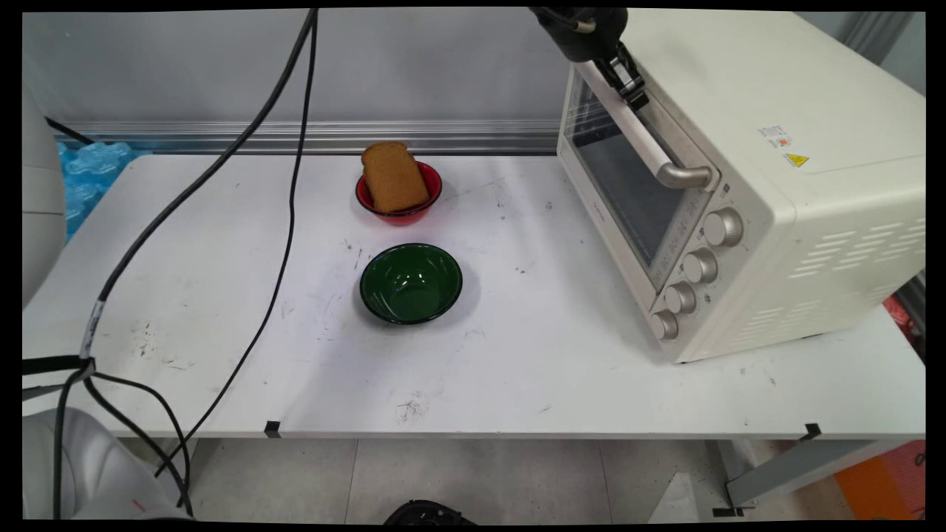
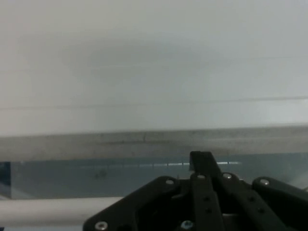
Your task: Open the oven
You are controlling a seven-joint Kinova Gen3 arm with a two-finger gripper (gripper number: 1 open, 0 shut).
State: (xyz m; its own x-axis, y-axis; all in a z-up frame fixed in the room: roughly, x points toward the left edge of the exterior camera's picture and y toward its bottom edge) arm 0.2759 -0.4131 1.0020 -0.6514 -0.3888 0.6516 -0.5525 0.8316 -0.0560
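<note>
My black gripper [image 1: 630, 80] is at the top of the picture, against the far end of the handle [image 1: 650, 144] on the cream toaster oven [image 1: 776, 185]. The oven door [image 1: 621, 177] looks closed. In the hand view the fingers [image 2: 202, 161] are drawn together in the gripper [image 2: 202, 159], their tip resting over the door's upper edge and glass. The pale handle bar [image 2: 53, 211] runs behind the linkage. I cannot tell whether the fingers pinch the handle or only lie across it.
A red bowl [image 1: 375, 207] holding a slice of brown bread [image 1: 393, 176] stands at the table's back middle. A dark green bowl [image 1: 411, 283] sits in front of it, with nothing in it. Black cables [image 1: 284, 244] hang across the table's left half. The oven has several knobs [image 1: 698, 266].
</note>
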